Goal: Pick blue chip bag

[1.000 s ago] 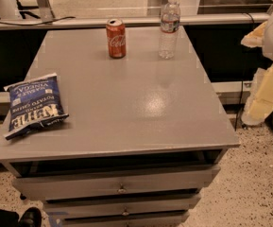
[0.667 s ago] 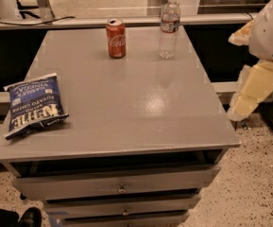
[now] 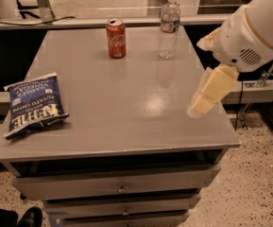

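The blue chip bag [image 3: 33, 104] lies flat near the left front edge of the grey table [image 3: 122, 89], its white "Kettle" lettering upside down to me. My gripper [image 3: 203, 100] hangs from the white arm over the table's right side, far to the right of the bag and a little above the tabletop. Its cream-coloured fingers point down and to the left. Nothing is held in it.
A red Coca-Cola can [image 3: 116, 38] and a clear water bottle [image 3: 169, 27] stand at the back of the table. Drawers [image 3: 122, 188] run below the front edge. A speckled floor lies to the right.
The arm has swung in from the right edge of the view, and the gripper now sits over the table's right side. The bag, can and bottle have not moved.
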